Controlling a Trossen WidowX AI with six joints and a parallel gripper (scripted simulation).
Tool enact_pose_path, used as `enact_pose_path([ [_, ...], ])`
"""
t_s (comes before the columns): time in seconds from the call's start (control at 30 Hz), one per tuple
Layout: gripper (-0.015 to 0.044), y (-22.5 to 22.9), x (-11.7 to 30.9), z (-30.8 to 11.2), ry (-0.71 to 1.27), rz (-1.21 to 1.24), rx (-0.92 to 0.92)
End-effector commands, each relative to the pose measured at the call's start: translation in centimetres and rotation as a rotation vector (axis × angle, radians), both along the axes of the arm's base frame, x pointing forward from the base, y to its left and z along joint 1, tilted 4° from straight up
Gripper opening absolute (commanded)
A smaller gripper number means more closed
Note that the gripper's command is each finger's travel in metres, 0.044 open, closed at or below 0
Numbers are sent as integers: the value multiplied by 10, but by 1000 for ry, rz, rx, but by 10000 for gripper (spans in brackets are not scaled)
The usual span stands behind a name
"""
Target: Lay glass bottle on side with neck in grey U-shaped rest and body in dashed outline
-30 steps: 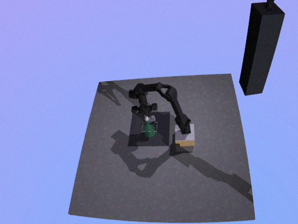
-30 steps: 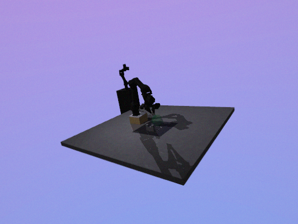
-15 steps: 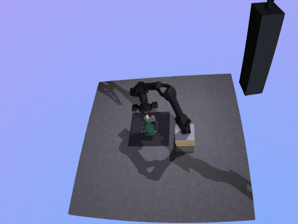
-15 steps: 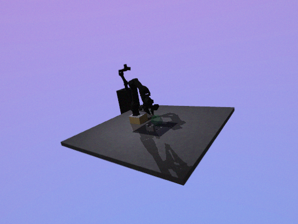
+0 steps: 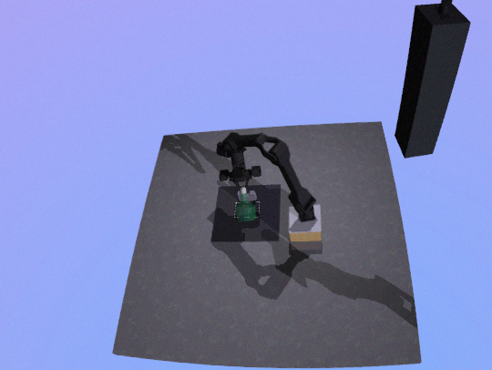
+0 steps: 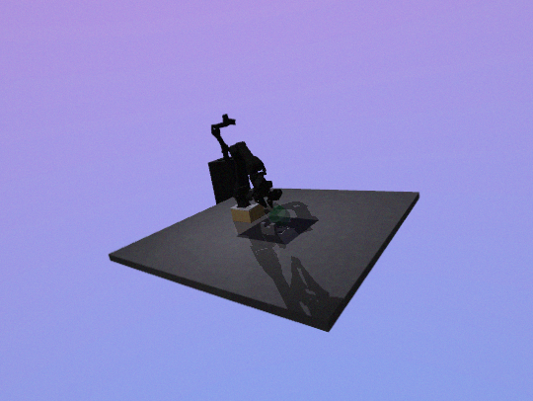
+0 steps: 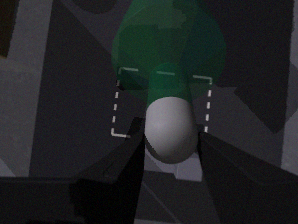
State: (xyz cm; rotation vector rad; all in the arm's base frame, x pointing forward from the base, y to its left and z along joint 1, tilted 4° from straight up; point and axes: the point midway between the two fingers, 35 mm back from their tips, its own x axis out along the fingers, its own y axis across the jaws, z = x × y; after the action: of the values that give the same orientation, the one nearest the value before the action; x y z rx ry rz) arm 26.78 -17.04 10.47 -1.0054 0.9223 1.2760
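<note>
Above the dark mat (image 5: pixel 269 228) (image 6: pixel 254 234), my gripper (image 5: pixel 243 187) (image 6: pixel 269 209) (image 7: pixel 170 139) was clamped on the neck of the green bottle (image 5: pixel 246 212) (image 6: pixel 279 214) (image 7: pixel 170 45), its pale cap (image 5: pixel 242 190) (image 7: pixel 171 130) between my fingers, near the grey rest (image 5: pixel 251 196) (image 7: pixel 189 170).

1 bottle (image 5: pixel 246 211) (image 6: pixel 279 214) (image 7: pixel 170 45), 2 arms (image 5: pixel 289 170) (image 6: pixel 241 170), 1 dark mat (image 5: pixel 269 230) (image 6: pixel 283 238) (image 7: pixel 75 100), prob. 1 grey rest (image 5: pixel 250 196) (image 7: pixel 189 170).
</note>
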Motion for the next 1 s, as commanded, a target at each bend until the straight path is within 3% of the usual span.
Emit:
enact_pose_path([
  [0.0, 121, -7, -1, -5, 2, 1, -4],
  [0.97, 121, -39, -5, -25, -11, -17, 3],
])
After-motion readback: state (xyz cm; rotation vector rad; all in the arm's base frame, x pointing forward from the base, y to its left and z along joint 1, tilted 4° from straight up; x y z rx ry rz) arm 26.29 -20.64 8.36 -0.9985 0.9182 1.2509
